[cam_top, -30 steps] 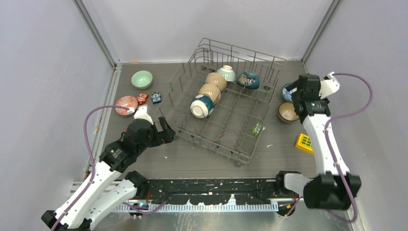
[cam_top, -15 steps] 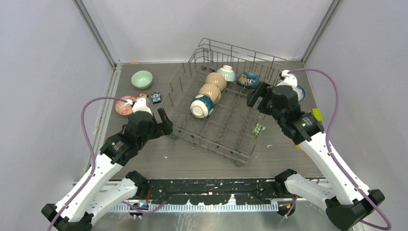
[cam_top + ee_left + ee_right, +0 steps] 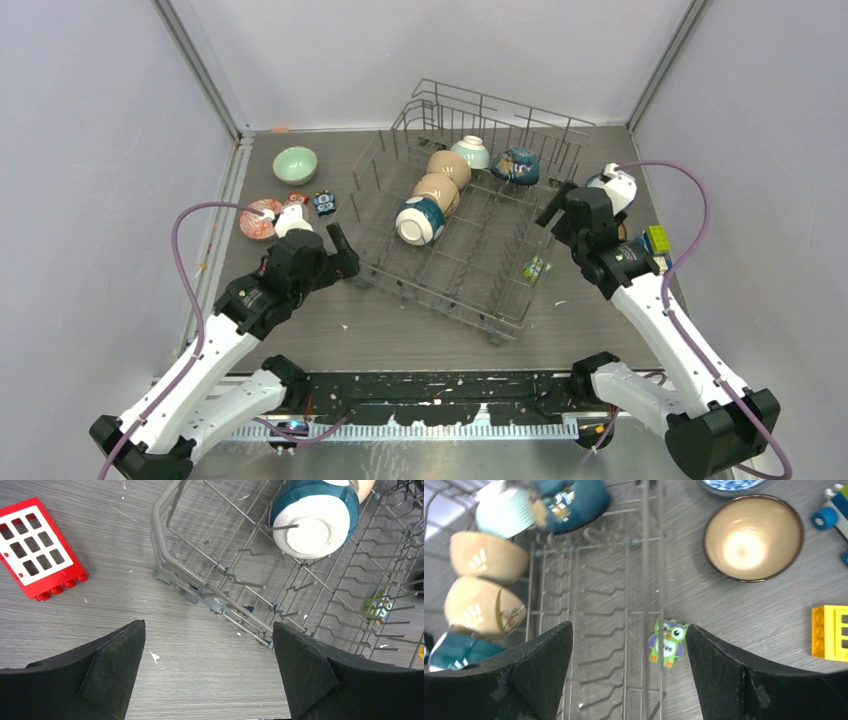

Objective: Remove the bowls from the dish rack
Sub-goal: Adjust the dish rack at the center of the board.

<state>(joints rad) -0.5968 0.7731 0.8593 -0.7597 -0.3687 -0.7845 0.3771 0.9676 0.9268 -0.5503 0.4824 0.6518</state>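
Note:
The grey wire dish rack (image 3: 470,262) sits mid-table. Inside it stand a white-teal bowl (image 3: 420,221), two tan bowls (image 3: 437,190) (image 3: 451,167), a pale mint bowl (image 3: 470,152) and a dark blue bowl (image 3: 515,165). A mint green bowl (image 3: 295,164) and a pink-red bowl (image 3: 258,220) lie on the table at left. A brown-rimmed bowl (image 3: 752,537) sits right of the rack. My left gripper (image 3: 343,257) (image 3: 207,627) hangs open over bare table at the rack's near-left corner. My right gripper (image 3: 558,207) (image 3: 629,627) hangs open over the rack's right edge, holding nothing.
A red block (image 3: 37,547) lies left of the rack. A green owl figure (image 3: 667,642) rests under the rack's wires at its right side. A yellow block (image 3: 830,632) and a blue toy (image 3: 831,507) lie at far right. A blue-white bowl (image 3: 731,484) peeks in.
My right arm swung from the far right bowls over to the rack's right edge, its jaws narrowing slightly. My left gripper edged closer to the rack's corner.

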